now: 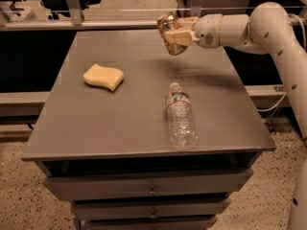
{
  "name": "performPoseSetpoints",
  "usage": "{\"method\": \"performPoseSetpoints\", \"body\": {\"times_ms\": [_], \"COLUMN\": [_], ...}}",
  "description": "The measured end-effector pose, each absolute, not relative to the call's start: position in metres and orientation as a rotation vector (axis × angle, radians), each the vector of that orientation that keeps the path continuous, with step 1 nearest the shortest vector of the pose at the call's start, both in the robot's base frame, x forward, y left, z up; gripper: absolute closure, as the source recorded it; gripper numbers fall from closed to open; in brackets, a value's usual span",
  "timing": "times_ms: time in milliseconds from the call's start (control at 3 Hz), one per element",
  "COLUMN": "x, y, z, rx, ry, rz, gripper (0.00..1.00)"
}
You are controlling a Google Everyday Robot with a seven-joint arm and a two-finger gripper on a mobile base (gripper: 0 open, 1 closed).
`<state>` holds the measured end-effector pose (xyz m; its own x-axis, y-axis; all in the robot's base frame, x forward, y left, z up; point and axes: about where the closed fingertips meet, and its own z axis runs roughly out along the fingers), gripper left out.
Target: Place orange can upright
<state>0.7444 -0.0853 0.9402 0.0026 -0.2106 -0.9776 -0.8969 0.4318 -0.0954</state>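
Observation:
The orange can (168,32), orange-brown with pale markings and a silver end, is held in my gripper (173,33) in the air above the far right part of the grey table (96,123). The can is tilted a little off upright. The gripper's pale fingers (180,37) are shut on the can's side. The white arm (249,30) reaches in from the right.
A clear plastic water bottle (180,116) lies on its side at the table's right front. A yellow sponge (103,76) lies at the left. The table has drawers (151,188) below its front edge. A rail and dark shelving run behind the table.

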Motion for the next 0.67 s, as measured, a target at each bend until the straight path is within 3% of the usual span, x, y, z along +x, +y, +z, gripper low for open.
{"method": "performPoseSetpoints", "body": {"times_ms": [667], "x": [0.7373], "y": [-0.0748], "z": [0.9226], "rx": [-1.027], "ry": [1.355], "rz": [0.860], "gripper": [1.00]}}
